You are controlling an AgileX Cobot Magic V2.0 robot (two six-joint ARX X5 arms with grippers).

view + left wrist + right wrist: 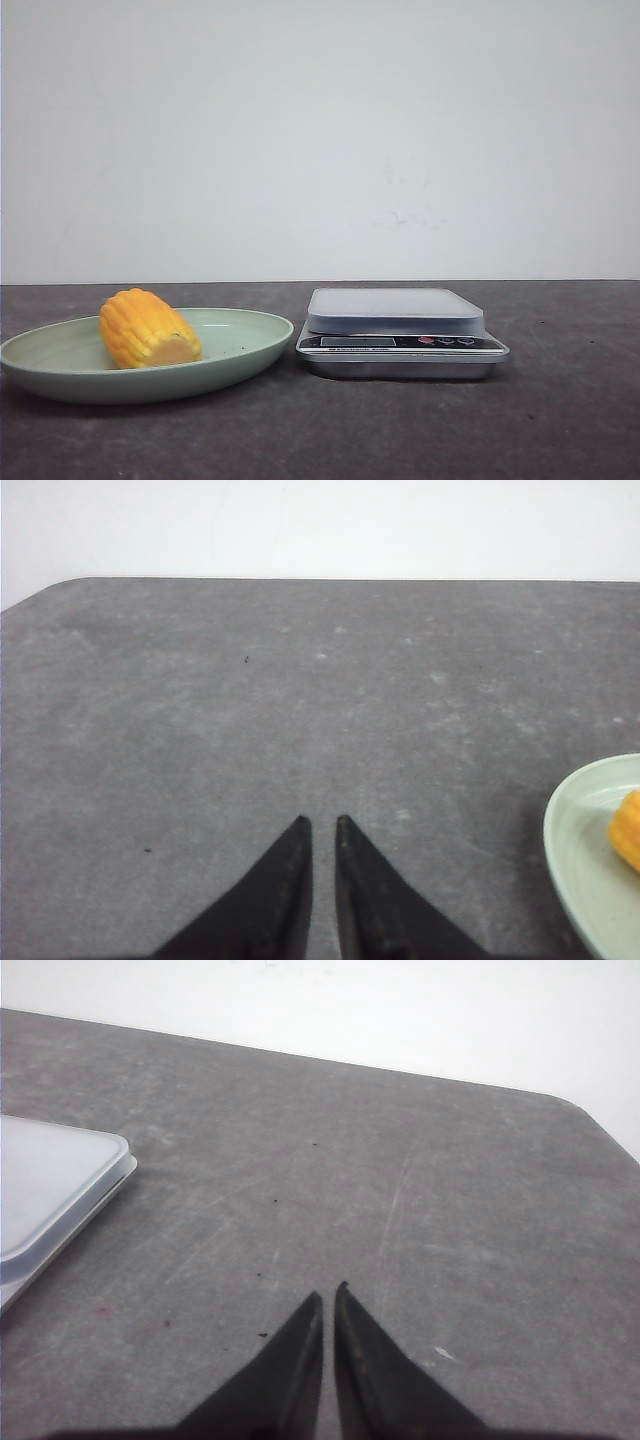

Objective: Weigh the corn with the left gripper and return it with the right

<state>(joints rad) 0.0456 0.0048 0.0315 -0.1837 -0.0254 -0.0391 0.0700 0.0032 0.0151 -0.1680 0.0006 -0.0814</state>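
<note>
Table (560, 420): dark grey, far edge against a white wall. Scale (400, 335): only one platform corner shows beside the right gripper (328, 1300); display unreadable. Plate (240, 335): pale green, cut off at the frame edge, off to one side of the left gripper (322, 825). Corn (147, 328): lying on the plate, a sliver visible in the left wrist view. Both grippers: tips nearly pressed together, holding nothing, over bare table.

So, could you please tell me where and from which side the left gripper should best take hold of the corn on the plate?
Probably from above, across the middle of the corn. It lies on its side on the green plate, flat cut end toward the camera, so its rounded flanks are free while the raised rim hinders a low approach. The left gripper would need to open first.
</note>
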